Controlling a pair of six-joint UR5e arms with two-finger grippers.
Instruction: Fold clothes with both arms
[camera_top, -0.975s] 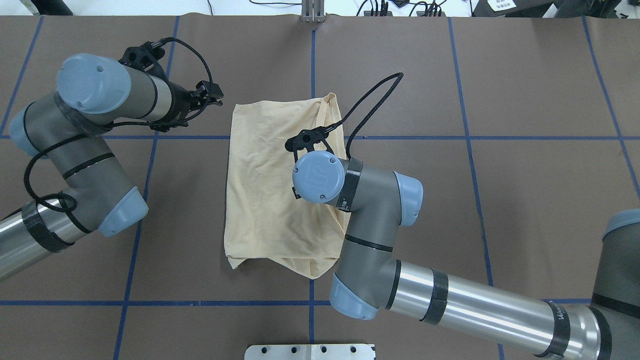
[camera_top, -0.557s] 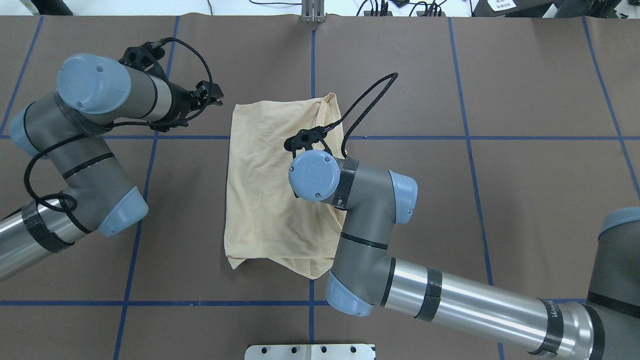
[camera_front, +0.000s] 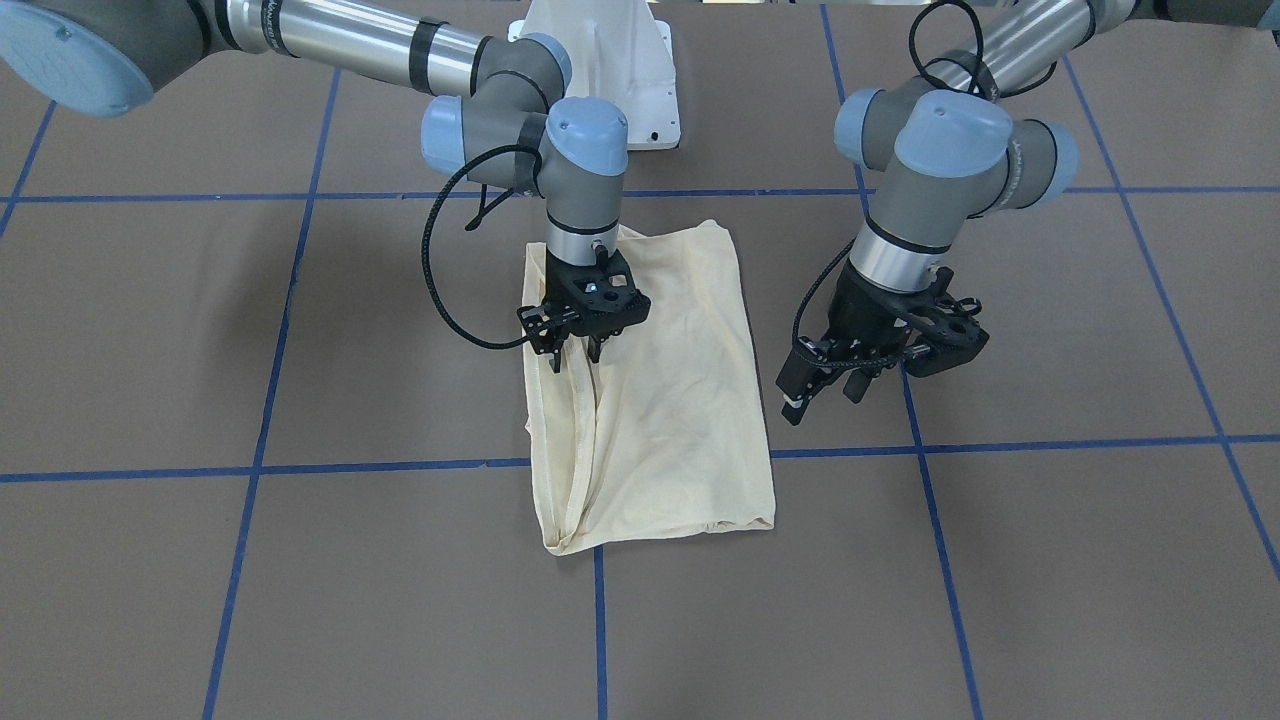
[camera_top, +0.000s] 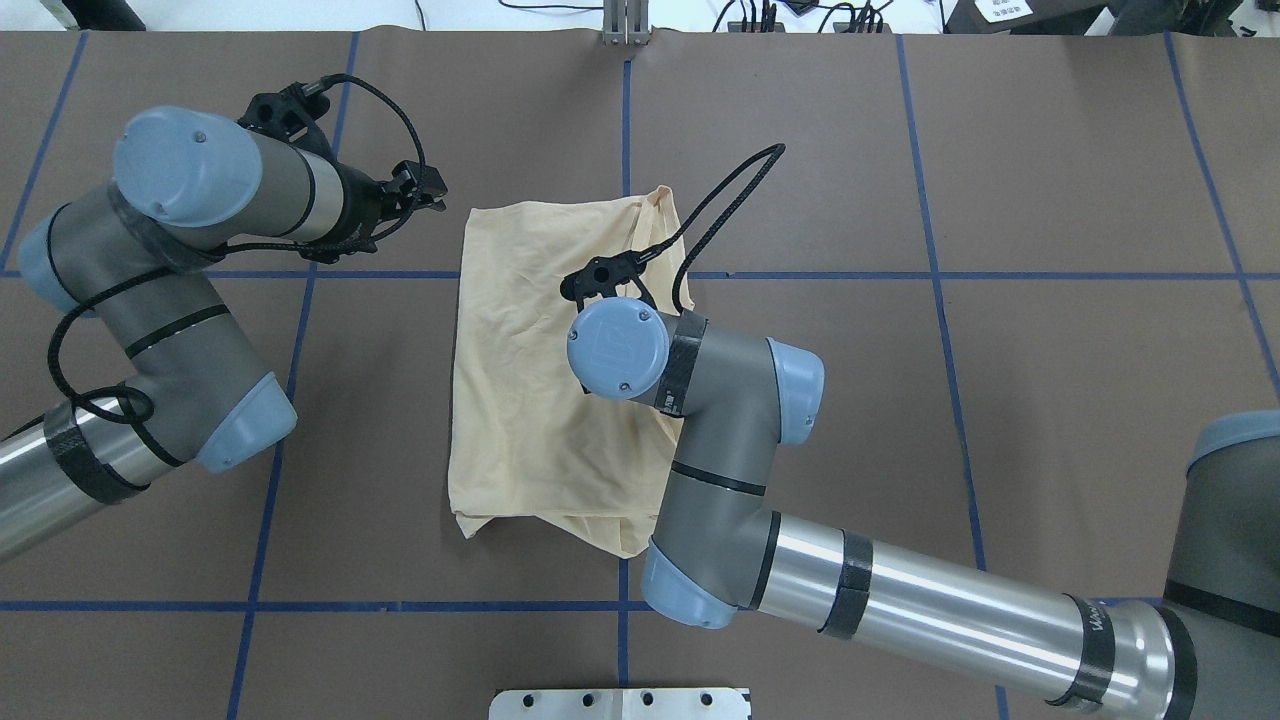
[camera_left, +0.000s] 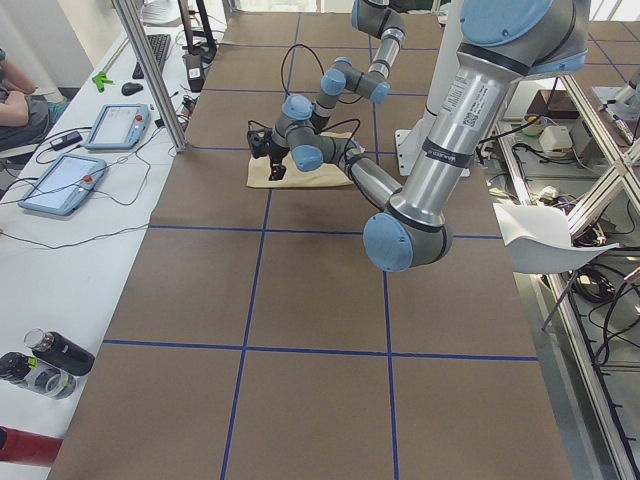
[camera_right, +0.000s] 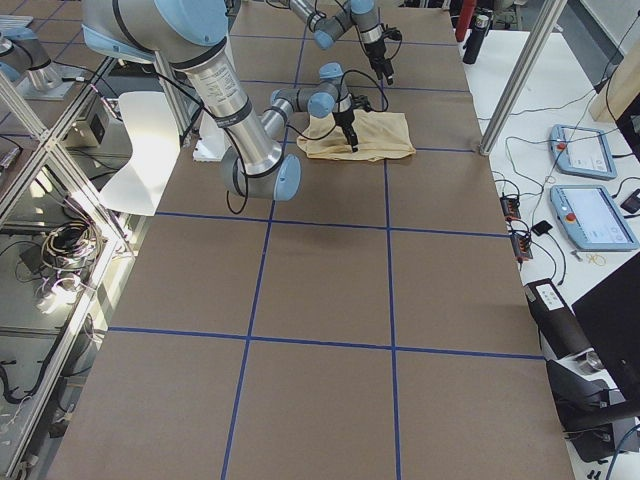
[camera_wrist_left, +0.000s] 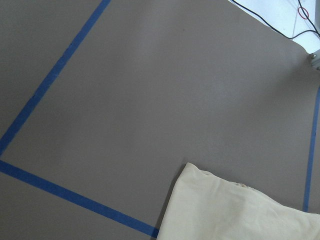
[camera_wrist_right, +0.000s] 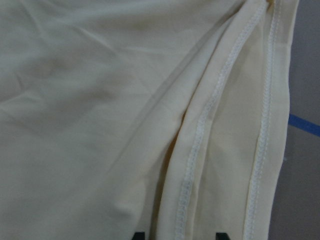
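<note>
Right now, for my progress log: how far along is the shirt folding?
Done: the shirt lies folded into a narrow rectangle, no sleeve sticking out. In hand: the right gripper, fingers apart, sits over its seamed edge; the left gripper hangs beside the cloth, holding nothing. Left: probably one more fold, end to end.

Thin matt jersey shirt (camera_top: 530, 400), matt brown paper-like table cover (camera_top: 1050, 400), blue tape lines (camera_top: 1000, 275), shiny metal right arm (camera_top: 950, 610)
</note>
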